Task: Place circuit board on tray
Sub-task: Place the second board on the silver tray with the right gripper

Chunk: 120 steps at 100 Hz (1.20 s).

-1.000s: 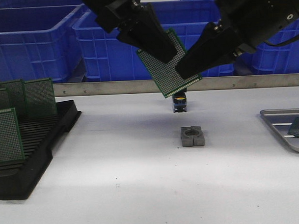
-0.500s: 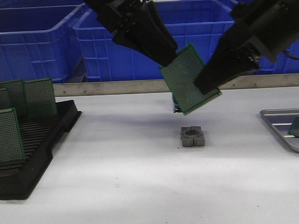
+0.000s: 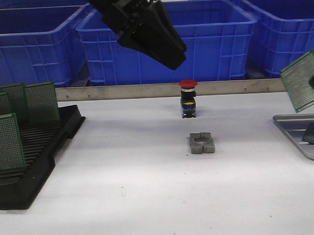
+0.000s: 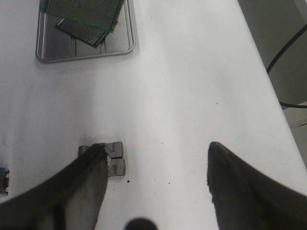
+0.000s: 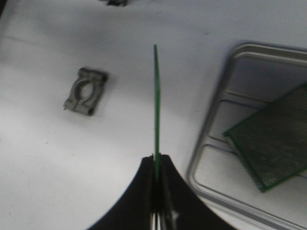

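Observation:
My right gripper point(image 5: 157, 160) is shut on the bottom edge of a green circuit board point(image 5: 156, 96), seen edge-on. In the front view this board point(image 3: 302, 81) hangs tilted at the far right, above the near-left rim of the silver tray point(image 3: 294, 136); the gripper itself is almost out of frame. Another green board point(image 5: 271, 139) lies inside the tray point(image 5: 216, 139). My left gripper point(image 4: 156, 153) is open and empty, high over the table's middle point(image 3: 170, 52). Its view shows the tray point(image 4: 130, 45) with both boards point(image 4: 81, 9) far off.
A grey clamp block point(image 3: 202, 143) and a red push button point(image 3: 188, 98) stand mid-table. A black slotted rack point(image 3: 44, 152) with several upright boards is at the left. Blue bins point(image 3: 211, 38) line the back behind a metal rail.
The right gripper has carried the circuit board from the middle to the far right, over the tray's edge. The left gripper no longer touches the board and stays high over the middle.

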{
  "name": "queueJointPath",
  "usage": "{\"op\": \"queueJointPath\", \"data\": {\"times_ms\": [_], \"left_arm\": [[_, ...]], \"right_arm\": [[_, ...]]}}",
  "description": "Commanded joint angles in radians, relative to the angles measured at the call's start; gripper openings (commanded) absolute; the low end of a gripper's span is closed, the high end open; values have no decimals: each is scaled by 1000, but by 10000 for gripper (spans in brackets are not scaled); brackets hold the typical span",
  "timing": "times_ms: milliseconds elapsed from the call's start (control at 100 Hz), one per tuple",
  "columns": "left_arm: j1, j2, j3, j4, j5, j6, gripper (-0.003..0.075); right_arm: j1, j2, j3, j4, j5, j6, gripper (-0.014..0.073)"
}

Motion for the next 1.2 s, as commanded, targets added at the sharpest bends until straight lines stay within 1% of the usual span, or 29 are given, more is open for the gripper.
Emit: {"op": "queueJointPath", "data": {"times_ms": [0,40,190,310,460,500,550,600,650,700,720,750,780,810,830,850,870,880,890,900,910,920,930,950,980,1030,1060,1130,1190], "left_arm": [[-9,-64,-31,-60,62,-12,430],[-9,-64,-31,-60,62,-12,430],[-9,-64,-31,-60,62,-12,430],[-9,-64,-31,-62,62,-12,430],[-9,-64,-31,-62,62,-12,430],[-9,-64,-31,-62,62,-12,430],[-9,-64,-31,-62,62,-12,430],[-9,-64,-31,-62,62,-12,430],[-9,-64,-31,-62,62,-12,424],[-7,-66,-31,-57,62,-18,393],[-5,-68,-31,-54,62,-30,369],[-5,-71,-31,-52,62,-50,328],[0,-77,-31,-47,62,-82,263],[5,-83,-31,-34,62,-111,205],[7,-91,-31,-22,62,-132,160],[9,-98,-31,-4,62,-153,113],[15,-105,-31,10,62,-169,67],[15,-108,-31,25,62,-186,52],[18,-113,-31,33,62,-196,36],[20,-116,-31,48,62,-216,6],[20,-119,-31,57,62,-226,-8],[23,-125,-31,73,62,-244,-19],[23,-127,-31,81,62,-254,-18],[29,-135,-31,103,62,-284,-20],[34,-146,-31,128,62,-326,-20],[47,-167,-31,162,62,-395,-20],[55,-177,-31,188,62,-436,-20],[78,-206,-27,220,62,-495,-20],[103,-229,-17,218,62,-529,-20]], "right_arm": [[-50,-36,-20,30,-16,13,-64],[-69,-36,-20,30,-23,13,-51],[-99,-25,-20,30,-33,13,69],[-99,32,-20,32,-68,13,76],[-99,95,-20,32,-74,13,81],[-99,97,-20,32,-76,13,100],[-99,96,-21,32,-75,13,157],[-99,91,-29,32,-65,13,248],[-99,81,-35,32,-58,13,363],[-99,67,-39,31,-44,12,428],[-99,59,-41,30,-39,12,435],[-99,45,-42,28,-26,12,426],[-99,32,-42,24,-18,12,400],[-99,19,-42,22,-12,12,356],[-99,5,-42,17,-8,12,297],[-99,-3,-42,15,-6,12,264],[-99,-14,-42,14,-3,12,211],[-99,-18,-42,12,-1,12,192],[-99,-26,-42,11,2,12,155],[-99,-30,-42,10,4,12,137],[-99,-34,-42,10,8,12,99],[-99,-42,-42,9,10,12,80],[-99,-47,-42,9,12,12,43],[-99,-59,-42,9,18,11,6],[-99,-75,-42,9,28,6,-81],[-98,-108,-42,9,35,2,-57],[-97,-125,-41,9,35,2,-62],[-88,-174,-34,9,25,-2,-61],[-76,-209,-25,9,9,-16,-61]]}}
